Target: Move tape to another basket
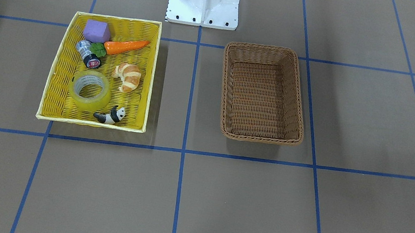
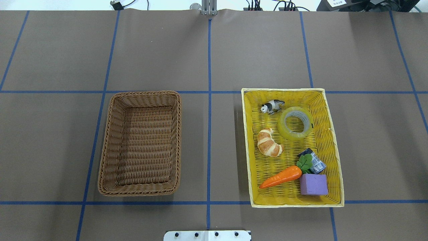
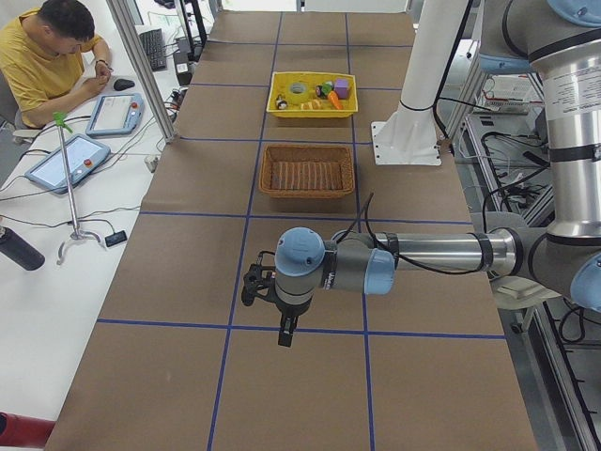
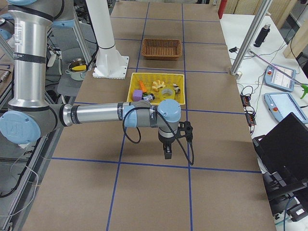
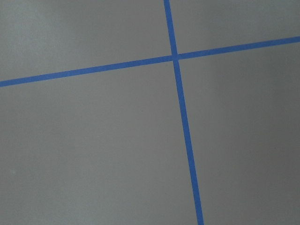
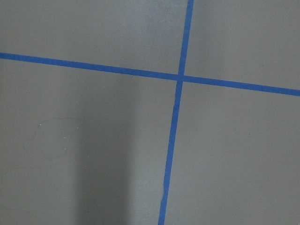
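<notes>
The tape (image 2: 296,136) lies flat, hole upward, inside the yellow tray (image 2: 284,194), well apart from both tools. The right tool (image 4: 167,154) hangs over the bare tabletop (image 2: 160,50) at the robot's right end of it. From this tool the tray comes first and the tape rests in the part of the tray that is far from the robot's base. The panda figure (image 2: 272,106) is just beside the tape, and the croissant (image 2: 269,143) is near it. The small cylinder (image 2: 315,163), the carrot (image 2: 281,176) and the purple block (image 2: 313,184) sit together at the end of the tray nearer to the base.

The basket (image 2: 143,144) stands beside the tray, apart from it, with one blue line (image 2: 209,134) between them. It is on the side of the left tool (image 3: 285,338), which hangs over the tabletop at the opposite end, well apart from the basket.

Both tools point down and hold nothing visible. Whether their fingers are apart or together cannot be told, because only the side views show them. Each wrist view shows only the tabletop and a crossing of blue lines.
</notes>
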`<state>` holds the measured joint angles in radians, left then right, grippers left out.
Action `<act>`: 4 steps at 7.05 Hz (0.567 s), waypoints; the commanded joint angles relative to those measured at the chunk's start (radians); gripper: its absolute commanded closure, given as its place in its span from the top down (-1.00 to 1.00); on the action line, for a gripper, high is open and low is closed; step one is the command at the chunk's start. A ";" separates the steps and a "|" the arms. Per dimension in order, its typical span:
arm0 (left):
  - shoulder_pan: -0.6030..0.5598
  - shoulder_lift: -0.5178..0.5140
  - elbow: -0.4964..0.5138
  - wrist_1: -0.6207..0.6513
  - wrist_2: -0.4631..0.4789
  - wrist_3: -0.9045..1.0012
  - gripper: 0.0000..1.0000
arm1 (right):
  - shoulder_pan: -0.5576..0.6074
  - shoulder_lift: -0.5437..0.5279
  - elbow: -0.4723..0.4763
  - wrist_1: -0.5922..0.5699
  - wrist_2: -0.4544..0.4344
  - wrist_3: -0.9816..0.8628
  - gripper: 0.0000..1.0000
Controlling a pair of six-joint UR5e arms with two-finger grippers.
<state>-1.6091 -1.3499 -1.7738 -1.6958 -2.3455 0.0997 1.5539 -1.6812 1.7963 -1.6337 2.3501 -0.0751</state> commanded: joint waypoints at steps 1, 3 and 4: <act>0.000 0.000 -0.007 -0.020 0.000 0.000 0.98 | 0.000 0.003 0.000 0.000 0.000 0.005 1.00; 0.000 0.002 -0.021 -0.021 0.002 0.000 0.98 | 0.000 0.011 0.002 0.002 -0.003 0.005 1.00; 0.000 0.000 -0.026 -0.019 0.000 -0.002 0.98 | 0.000 0.035 0.000 0.002 -0.008 0.006 1.00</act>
<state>-1.6091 -1.3489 -1.7927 -1.7148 -2.3449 0.0994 1.5539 -1.6675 1.7973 -1.6327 2.3471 -0.0704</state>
